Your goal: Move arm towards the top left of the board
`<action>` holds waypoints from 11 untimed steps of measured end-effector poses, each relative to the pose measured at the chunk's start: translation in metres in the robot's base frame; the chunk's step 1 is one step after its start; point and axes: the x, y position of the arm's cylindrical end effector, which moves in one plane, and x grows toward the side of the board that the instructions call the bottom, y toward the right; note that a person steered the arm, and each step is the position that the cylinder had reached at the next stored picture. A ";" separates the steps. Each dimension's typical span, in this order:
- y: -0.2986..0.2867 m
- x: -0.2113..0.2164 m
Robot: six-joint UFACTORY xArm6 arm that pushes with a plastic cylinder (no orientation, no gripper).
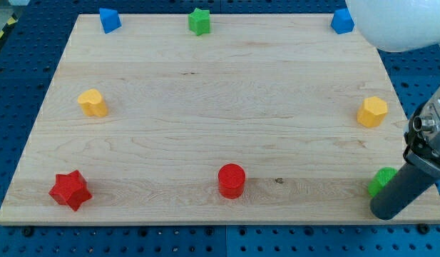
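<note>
my tip [386, 211] | bottom right; touching green block [381, 180] | board [205, 128]

My tip [386, 213] sits at the wooden board's [205, 128] four o'clock corner, touching the green block [380, 180] at its eleven o'clock.

Wooden board [205, 114] sits on blue perforated table [13, 78]. I note a white rounded object [398, 25] at view's top right.

Bright, even light falls on the board [205, 128], shadows faint; a blurred white shape [398, 25] glares top right.
</note>
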 end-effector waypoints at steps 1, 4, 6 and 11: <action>-0.072 -0.039; -0.215 -0.263; -0.321 -0.378; -0.281 -0.425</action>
